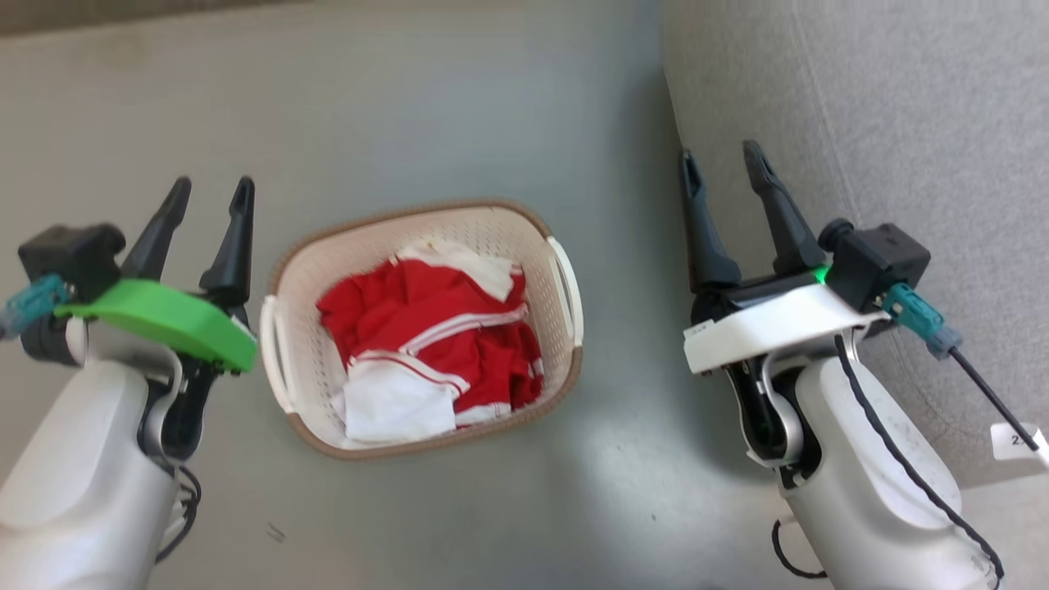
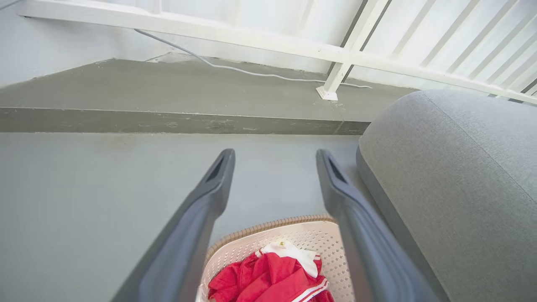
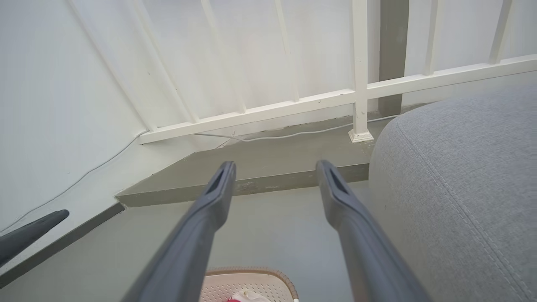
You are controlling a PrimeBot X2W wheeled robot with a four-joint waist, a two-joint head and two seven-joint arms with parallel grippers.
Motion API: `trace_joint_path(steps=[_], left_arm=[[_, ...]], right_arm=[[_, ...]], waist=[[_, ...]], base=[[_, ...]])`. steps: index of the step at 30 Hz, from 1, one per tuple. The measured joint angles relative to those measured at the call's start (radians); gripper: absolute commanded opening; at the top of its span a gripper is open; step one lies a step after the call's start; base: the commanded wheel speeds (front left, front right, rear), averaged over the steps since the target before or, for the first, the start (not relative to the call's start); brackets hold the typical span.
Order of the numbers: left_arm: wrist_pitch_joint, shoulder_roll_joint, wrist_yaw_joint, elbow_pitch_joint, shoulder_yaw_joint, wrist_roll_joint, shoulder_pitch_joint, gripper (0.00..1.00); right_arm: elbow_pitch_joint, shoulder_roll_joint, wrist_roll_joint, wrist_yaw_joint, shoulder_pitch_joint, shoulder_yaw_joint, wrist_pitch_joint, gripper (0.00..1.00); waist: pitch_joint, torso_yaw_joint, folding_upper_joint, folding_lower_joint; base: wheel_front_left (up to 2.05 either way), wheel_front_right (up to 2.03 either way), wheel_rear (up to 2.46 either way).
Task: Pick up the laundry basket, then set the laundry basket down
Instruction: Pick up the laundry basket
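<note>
Left pincer [image 1: 213, 184] and right pincer [image 1: 719, 152]: fingers parted, empty, either side of laundry basket [image 1: 492, 225]. Upright on grey floor [image 1: 410, 98], mouth up, long axis left to right, right end slightly farther. Cream perforated walls, brown woven-look rim, white loop handles [image 1: 565, 283], red-and-white clothes [image 1: 426, 328] inside.

My head camera looks almost straight down on the grey floor [image 1: 459, 106], with the laundry basket [image 1: 492, 225] mid-frame between the left gripper [image 1: 213, 184] and the right gripper [image 1: 719, 153]. Both wrist cameras sit low, facing forward along their parted fingers toward the raised step [image 2: 168, 121] and the white railing [image 3: 268, 111]. All three share the grey sofa [image 1: 901, 123] and the basket, whose far end sits at each wrist view's bottom edge.
</note>
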Motion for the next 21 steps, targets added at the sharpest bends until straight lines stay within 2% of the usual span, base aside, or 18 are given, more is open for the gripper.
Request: trace_joint_path(steps=[21], left_arm=[[0.0, -0.062, 0.0, -0.201, 0.225, 0.124, 0.279, 1.0]], right_arm=[[0.04, 0.0, -0.029, 0.001, 0.134, -0.052, 0.0, 1.0]], waist=[[-0.269, 0.067, 0.0, 0.0]], base=[[0.0, 0.0, 0.0]])
